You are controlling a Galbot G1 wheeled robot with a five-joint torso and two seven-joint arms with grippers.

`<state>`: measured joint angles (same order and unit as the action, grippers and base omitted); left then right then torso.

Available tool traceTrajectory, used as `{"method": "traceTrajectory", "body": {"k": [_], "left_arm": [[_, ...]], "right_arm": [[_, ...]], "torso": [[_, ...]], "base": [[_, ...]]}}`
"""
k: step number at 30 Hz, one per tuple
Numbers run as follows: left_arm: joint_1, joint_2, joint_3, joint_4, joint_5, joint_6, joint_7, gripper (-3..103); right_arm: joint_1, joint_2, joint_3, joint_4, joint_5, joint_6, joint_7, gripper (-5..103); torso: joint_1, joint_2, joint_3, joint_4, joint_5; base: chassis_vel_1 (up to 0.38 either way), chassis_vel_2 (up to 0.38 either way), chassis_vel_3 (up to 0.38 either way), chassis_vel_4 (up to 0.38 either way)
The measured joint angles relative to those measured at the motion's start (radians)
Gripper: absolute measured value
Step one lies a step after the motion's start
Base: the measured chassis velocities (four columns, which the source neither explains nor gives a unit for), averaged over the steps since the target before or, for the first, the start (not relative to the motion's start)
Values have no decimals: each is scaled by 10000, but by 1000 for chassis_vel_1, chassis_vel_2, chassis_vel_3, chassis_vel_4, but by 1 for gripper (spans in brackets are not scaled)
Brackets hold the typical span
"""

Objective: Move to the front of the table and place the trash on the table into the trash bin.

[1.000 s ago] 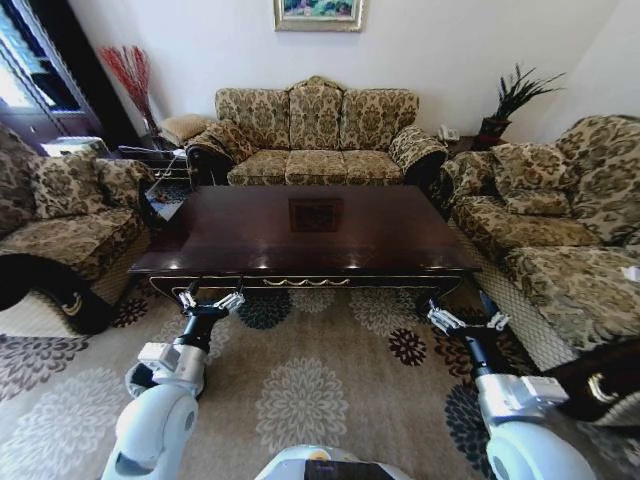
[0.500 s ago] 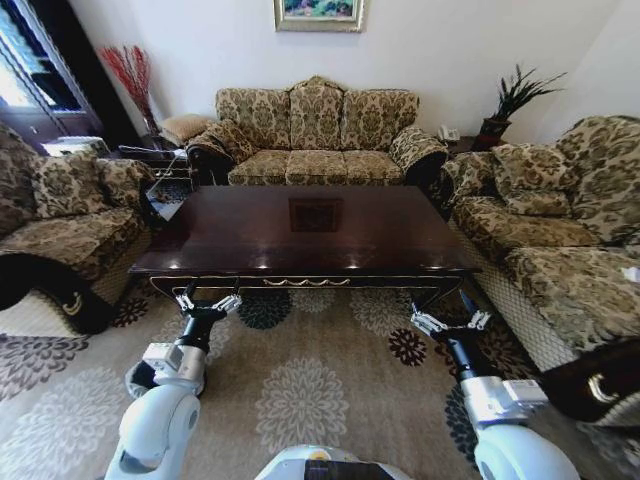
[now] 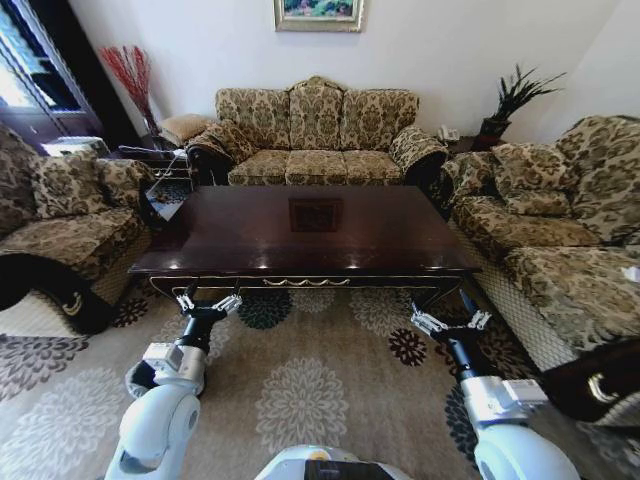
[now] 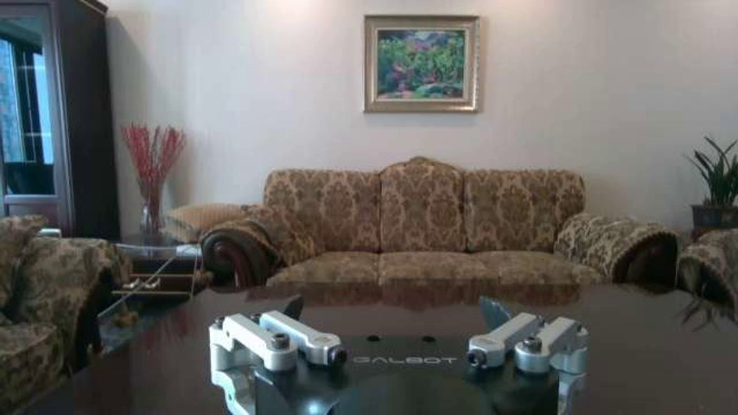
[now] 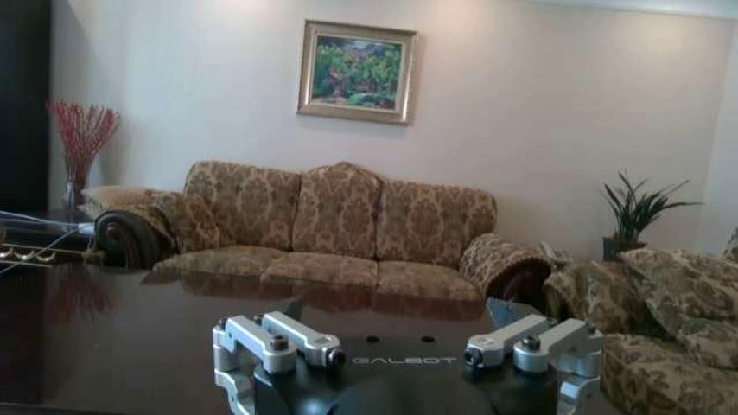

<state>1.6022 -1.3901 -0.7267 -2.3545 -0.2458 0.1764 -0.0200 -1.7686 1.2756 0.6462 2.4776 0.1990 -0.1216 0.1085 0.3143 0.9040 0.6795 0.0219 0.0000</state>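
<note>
Your left gripper (image 3: pixel 209 303) hangs low at about 8 o'clock in the head view, just in front of the near edge of the table (image 3: pixel 310 235). Its fingers are spread wide apart and hold nothing. You see those same spread fingers from the left wrist camera too (image 4: pixel 398 346), with the shiny dark table top (image 4: pixel 392 316) stretching out past them.

You have the big brown table at 12 o'clock, right in the middle of the room. No small litter can be made out on its top.

Your right gripper (image 3: pixel 450 322) hangs at about 4 o'clock, near the table's right front corner, over the flowery rug (image 3: pixel 300 400). Its fingers are wide apart too, with nothing between them. The right wrist camera shows them the same way (image 5: pixel 406 346).

A sofa (image 3: pixel 315 135) sits behind the table, against the wall.
</note>
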Motion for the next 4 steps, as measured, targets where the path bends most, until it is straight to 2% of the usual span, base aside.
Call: {"method": "traceTrajectory", "body": {"k": [4], "left_arm": [[0, 0, 0, 0, -3, 0, 2, 100]], "right_arm": [[0, 0, 3, 0, 1, -3, 3, 100]], "torso": [[0, 0, 0, 0, 0]], "base": [[0, 0, 0, 0]]}}
